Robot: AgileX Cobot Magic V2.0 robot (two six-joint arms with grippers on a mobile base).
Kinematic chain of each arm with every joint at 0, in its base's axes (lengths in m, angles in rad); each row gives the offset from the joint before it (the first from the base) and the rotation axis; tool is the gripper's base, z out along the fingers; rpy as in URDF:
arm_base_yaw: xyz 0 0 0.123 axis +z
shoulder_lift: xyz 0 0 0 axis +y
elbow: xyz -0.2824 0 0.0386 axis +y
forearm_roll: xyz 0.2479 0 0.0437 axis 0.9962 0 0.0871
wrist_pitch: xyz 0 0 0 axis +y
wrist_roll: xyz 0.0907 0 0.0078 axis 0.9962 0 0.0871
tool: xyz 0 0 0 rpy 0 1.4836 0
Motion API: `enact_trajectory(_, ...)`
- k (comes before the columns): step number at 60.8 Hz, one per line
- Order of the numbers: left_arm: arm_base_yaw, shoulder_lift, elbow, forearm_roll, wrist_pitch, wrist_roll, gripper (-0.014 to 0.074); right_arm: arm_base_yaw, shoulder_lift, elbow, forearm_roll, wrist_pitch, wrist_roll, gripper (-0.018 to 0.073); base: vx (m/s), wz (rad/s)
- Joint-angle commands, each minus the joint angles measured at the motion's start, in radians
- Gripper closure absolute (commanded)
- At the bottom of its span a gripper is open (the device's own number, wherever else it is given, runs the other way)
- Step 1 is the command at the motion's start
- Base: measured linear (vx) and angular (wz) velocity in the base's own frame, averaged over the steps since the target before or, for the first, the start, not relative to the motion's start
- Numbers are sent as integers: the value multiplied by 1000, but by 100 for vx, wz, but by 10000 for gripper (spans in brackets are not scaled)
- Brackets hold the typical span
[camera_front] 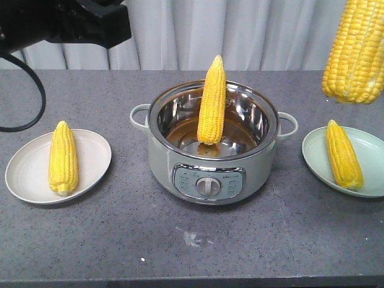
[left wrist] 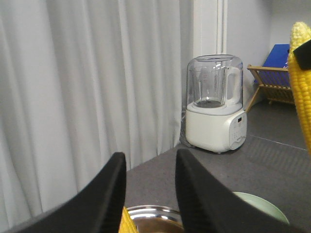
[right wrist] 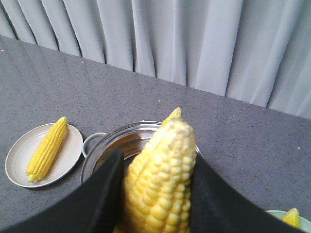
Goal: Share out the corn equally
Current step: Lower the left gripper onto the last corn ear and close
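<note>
Right tool (right wrist: 154, 194) raised, cob (camera_front: 355, 51) clamped.
Left tool (left wrist: 148, 187) is held aloft, released; pot (left wrist: 156, 210) is seen beneath it.

Pot (camera_front: 253, 123) is glossy steel, corn (camera_front: 212, 102) bumpy, table (camera_front: 252, 240) matt

No text can be read. Pot (camera_front: 180, 162), centre: front control panel (camera_front: 208, 180) has small print around the knob (camera_front: 207, 186), too fine to make out. Blender (left wrist: 216, 104), right of centre: button panel (left wrist: 237, 130) on its base, markings blurred.
</note>
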State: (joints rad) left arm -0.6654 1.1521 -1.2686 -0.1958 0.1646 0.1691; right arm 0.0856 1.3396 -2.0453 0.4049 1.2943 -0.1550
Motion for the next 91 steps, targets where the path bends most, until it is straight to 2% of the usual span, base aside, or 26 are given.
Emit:
enact_trajectory(1,32,9,-22,-13,-40,-141,356,-6,-23,-19,12,-5,-8,564,0,0)
enact_trajectory(6,89,46,-23,-12,-27,-282,356,-6,-23,-19,12,-6,-8,564,0,0)
enact_trajectory(11,117,77,-27,-12,2,-348,356,-6,-23,-19,12,-5,-8,564,0,0)
enact_trajectory(20,112,132,-35,-4,3,-332,349,-6,-23,-19,12,-5,-8,564,0,0)
enact_trajectory(24,112,161,-62,-26,10,-333,321,-6,-23,-19,12,-5,-8,564,0,0)
enact_trajectory(29,112,200,-124,-66,32,-332,252,-6,-23,-19,12,-5,-8,564,0,0)
enact_trajectory(40,112,315,-312,-67,144,-324,64,-6,-23,-19,12,-5,-8,564,0,0)
enact_trajectory(46,112,404,-423,-67,214,-324,10,-6,-23,-19,12,-5,-8,564,0,0)
enact_trajectory(51,112,483,-519,-76,246,-324,1,-6,-23,-19,12,-5,-8,564,0,0)
enact_trajectory(70,115,769,-803,-187,290,-325,4,-6,-23,-19,12,-5,-8,564,0,0)
enact_trajectory(80,115,847,-872,-204,311,-337,4,-6,-23,-19,12,-5,-8,564,0,0)
enact_trajectory(91,126,866,-873,-220,303,-335,4,-6,-23,-19,11,-5,-8,564,0,0)
